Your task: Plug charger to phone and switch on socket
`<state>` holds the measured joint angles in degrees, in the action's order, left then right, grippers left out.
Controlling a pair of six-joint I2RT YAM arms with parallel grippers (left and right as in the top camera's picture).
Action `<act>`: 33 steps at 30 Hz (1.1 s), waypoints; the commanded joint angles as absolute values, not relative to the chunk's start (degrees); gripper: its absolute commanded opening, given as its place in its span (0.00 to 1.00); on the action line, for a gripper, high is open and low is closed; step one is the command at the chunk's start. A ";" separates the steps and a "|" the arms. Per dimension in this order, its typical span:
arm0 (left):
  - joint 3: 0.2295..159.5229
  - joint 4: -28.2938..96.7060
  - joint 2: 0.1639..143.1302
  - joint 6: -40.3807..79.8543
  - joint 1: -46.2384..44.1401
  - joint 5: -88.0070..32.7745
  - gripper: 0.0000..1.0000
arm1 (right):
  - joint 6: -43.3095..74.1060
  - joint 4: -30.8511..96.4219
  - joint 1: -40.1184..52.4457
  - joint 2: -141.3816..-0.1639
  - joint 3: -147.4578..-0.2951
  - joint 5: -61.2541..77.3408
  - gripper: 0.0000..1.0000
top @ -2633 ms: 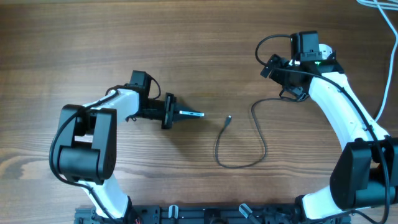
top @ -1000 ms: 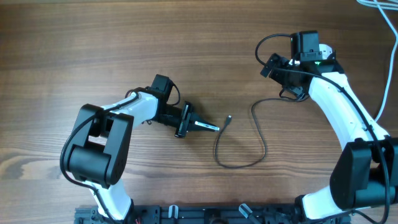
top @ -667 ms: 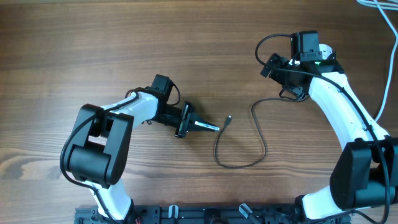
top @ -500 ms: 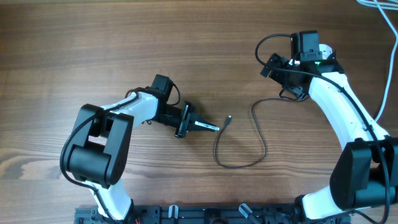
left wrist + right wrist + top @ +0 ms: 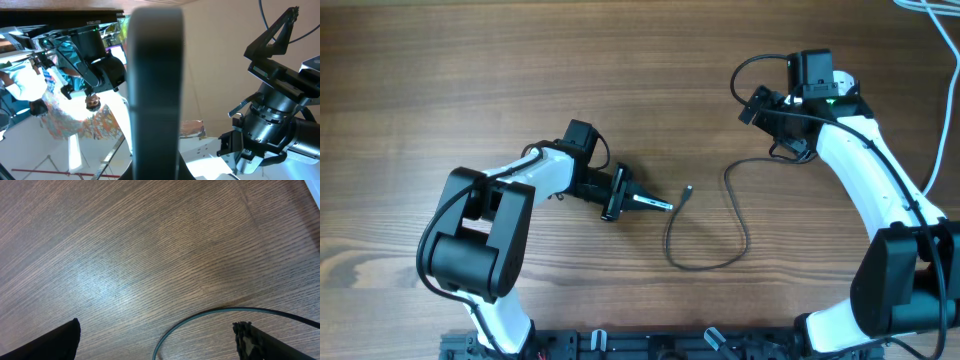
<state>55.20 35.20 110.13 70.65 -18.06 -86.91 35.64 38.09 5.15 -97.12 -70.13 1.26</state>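
My left gripper (image 5: pixel 636 200) is shut on the phone (image 5: pixel 658 205) and holds it edge-on, so it shows as a thin strip pointing right. In the left wrist view the phone (image 5: pixel 155 90) is a dark upright slab between the jaws. The charger cable (image 5: pixel 705 265) lies looped on the table, and its plug tip (image 5: pixel 689 190) is a short gap right of the phone's end. My right gripper (image 5: pixel 772 122) is open and empty over the cable's far end. In the right wrist view the cable (image 5: pixel 210 314) curves between the spread fingers. The socket is out of view.
A thick white cord (image 5: pixel 942 120) runs along the right edge of the wooden table (image 5: pixel 470 80). Black robot-base cables and rails line the front edge (image 5: pixel 650 345).
Since 2.6 s ago my left gripper has moved right and toward the front with the phone, nearer the plug tip. It has held still for the last second. The right arm has not moved.
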 commanded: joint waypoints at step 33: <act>55.29 16.84 108.97 28.67 -8.75 -61.78 0.04 | 34.63 37.91 5.23 -97.01 -70.65 1.08 1.00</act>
